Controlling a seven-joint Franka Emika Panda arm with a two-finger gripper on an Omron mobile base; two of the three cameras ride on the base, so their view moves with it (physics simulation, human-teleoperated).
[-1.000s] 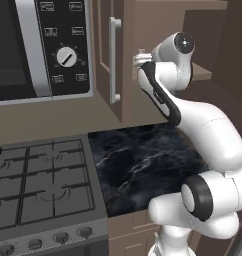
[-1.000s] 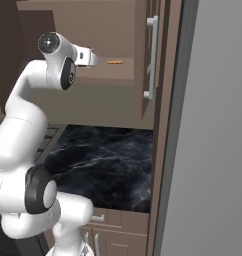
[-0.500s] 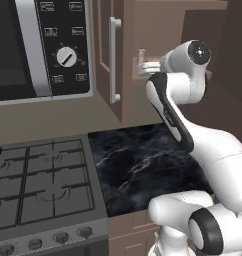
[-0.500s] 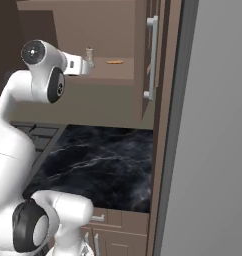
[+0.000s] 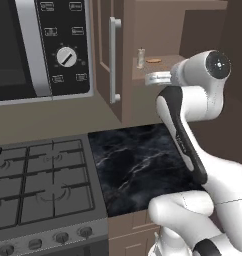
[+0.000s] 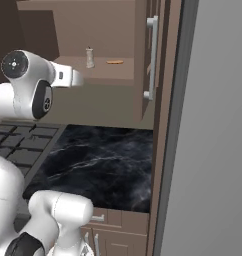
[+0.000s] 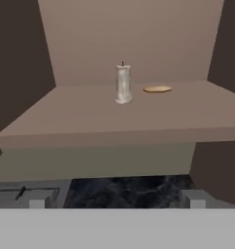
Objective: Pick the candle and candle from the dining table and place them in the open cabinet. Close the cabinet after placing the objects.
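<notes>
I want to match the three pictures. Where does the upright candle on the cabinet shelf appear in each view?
Left base view: the candle stands top centre, on the shelf right of the cabinet door's handle.
Right base view: upper left of centre, left of the door handle.
Hand view: upper centre, on the shelf.
Shared landmark: the flat tan disc beside it.
</notes>
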